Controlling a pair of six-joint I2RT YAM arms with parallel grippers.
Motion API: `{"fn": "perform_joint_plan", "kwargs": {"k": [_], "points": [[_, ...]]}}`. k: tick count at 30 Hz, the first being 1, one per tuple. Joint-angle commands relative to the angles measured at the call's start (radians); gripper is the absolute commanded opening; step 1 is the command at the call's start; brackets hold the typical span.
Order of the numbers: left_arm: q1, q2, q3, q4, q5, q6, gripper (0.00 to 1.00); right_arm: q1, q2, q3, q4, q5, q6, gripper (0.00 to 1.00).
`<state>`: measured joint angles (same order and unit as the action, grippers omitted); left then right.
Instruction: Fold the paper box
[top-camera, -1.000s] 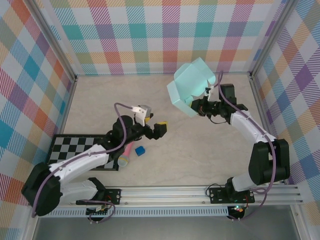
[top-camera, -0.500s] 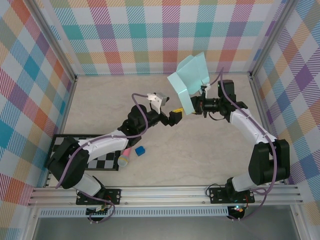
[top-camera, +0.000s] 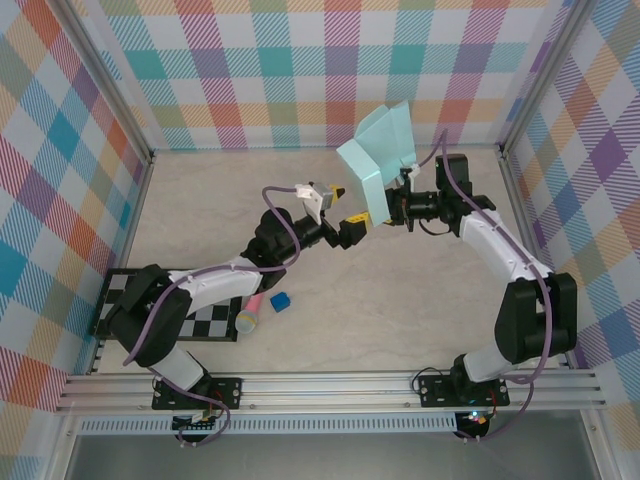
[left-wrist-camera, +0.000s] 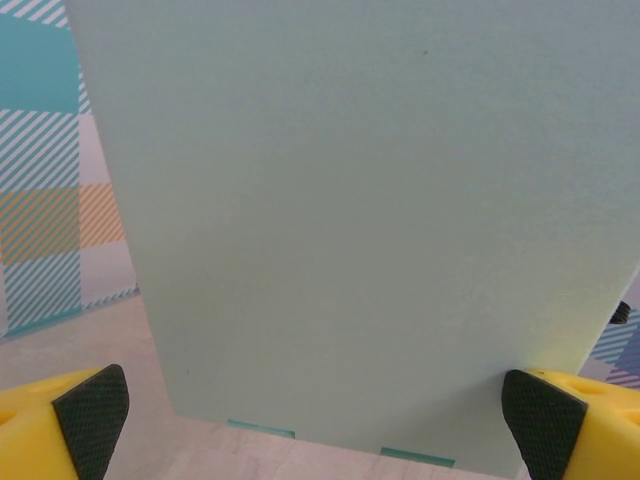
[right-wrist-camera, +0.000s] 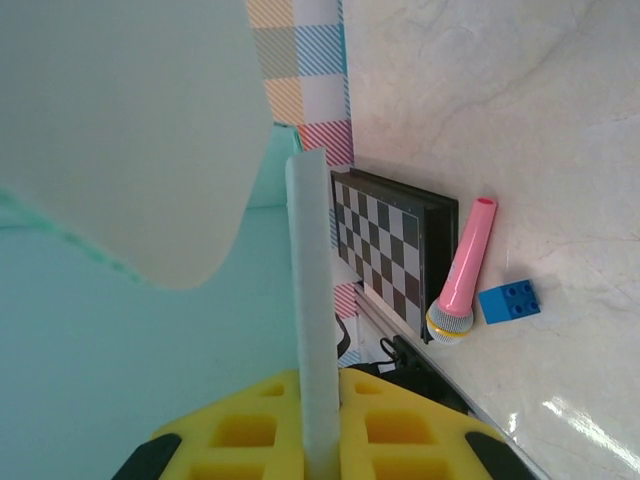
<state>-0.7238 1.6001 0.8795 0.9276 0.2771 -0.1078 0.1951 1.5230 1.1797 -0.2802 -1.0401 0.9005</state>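
Observation:
The paper box (top-camera: 378, 165), a pale mint-blue card sheet with flaps, is held up off the table at the back centre, tilted nearly upright. My right gripper (top-camera: 393, 211) is shut on its lower edge. In the right wrist view a thin card edge (right-wrist-camera: 312, 300) is pinched between the yellow jaws of that gripper (right-wrist-camera: 320, 440). My left gripper (top-camera: 350, 212) stands wide open just left of the sheet, facing it. In the left wrist view the card panel (left-wrist-camera: 360, 220) lies across the gripper (left-wrist-camera: 318, 425), its lower corners close to both fingertips (left-wrist-camera: 545, 425); whether they touch I cannot tell.
A black-and-white checkerboard (top-camera: 175, 305) lies at the near left. A pink toy microphone (top-camera: 252, 312) and a small dark blue block (top-camera: 280, 301) rest beside it. Plaid walls enclose the table on three sides.
My left arm has reached forward and right, from near the microphone up to the sheet. The right gripper has turned the sheet from face-on to more edge-on and upright.

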Motion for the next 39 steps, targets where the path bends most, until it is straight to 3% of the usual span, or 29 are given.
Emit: {"fn": "perform_joint_plan", "kwargs": {"k": [1,12,17,22,29,39], "points": [[-0.02,0.044,0.033,0.036,0.131,0.016,1.0,0.036,0.018,0.046,-0.034,-0.067,-0.026,0.07],[-0.005,0.015,-0.033,0.043,0.264,0.04,1.0,0.035,0.045,0.08,-0.038,-0.062,-0.016,0.07],[-0.046,0.029,-0.002,0.025,0.147,0.066,1.0,0.035,0.05,0.097,-0.032,-0.057,-0.025,0.06],[-0.048,0.072,0.005,0.111,-0.007,0.017,1.0,0.04,0.064,0.112,-0.036,-0.061,-0.029,0.06],[-0.04,0.047,-0.055,0.123,-0.128,0.068,1.0,0.04,0.055,0.11,-0.057,-0.019,-0.035,0.06],[-0.022,0.076,-0.032,0.151,-0.254,0.003,1.0,0.059,0.072,0.107,-0.047,-0.003,-0.043,0.05]]}}
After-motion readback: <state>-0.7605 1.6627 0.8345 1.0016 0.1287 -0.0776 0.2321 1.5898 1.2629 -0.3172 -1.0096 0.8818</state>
